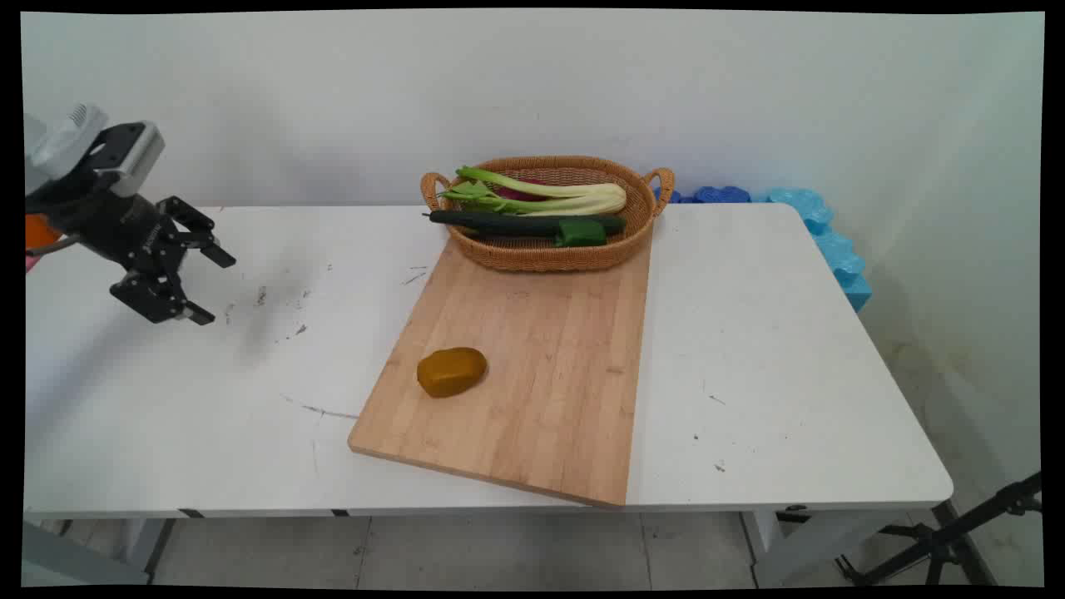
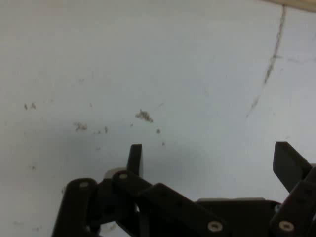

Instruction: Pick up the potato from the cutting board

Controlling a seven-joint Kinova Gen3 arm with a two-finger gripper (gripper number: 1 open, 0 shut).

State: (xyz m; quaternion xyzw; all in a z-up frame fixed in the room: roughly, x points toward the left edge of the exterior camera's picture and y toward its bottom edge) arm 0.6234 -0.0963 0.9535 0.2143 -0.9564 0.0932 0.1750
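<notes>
Claw (image 1: 215, 287), fingers spread and empty, above bare table (image 1: 208, 399), well apart from potato (image 1: 452, 371) on cutting board (image 1: 532, 366); descending here risks striking the table.

A white arm ends in a black two-finger gripper (image 1: 209, 285), its jointed black linkage studded with small silver screws (image 2: 214, 226), fingers (image 2: 135, 159) flat and squared.
</notes>
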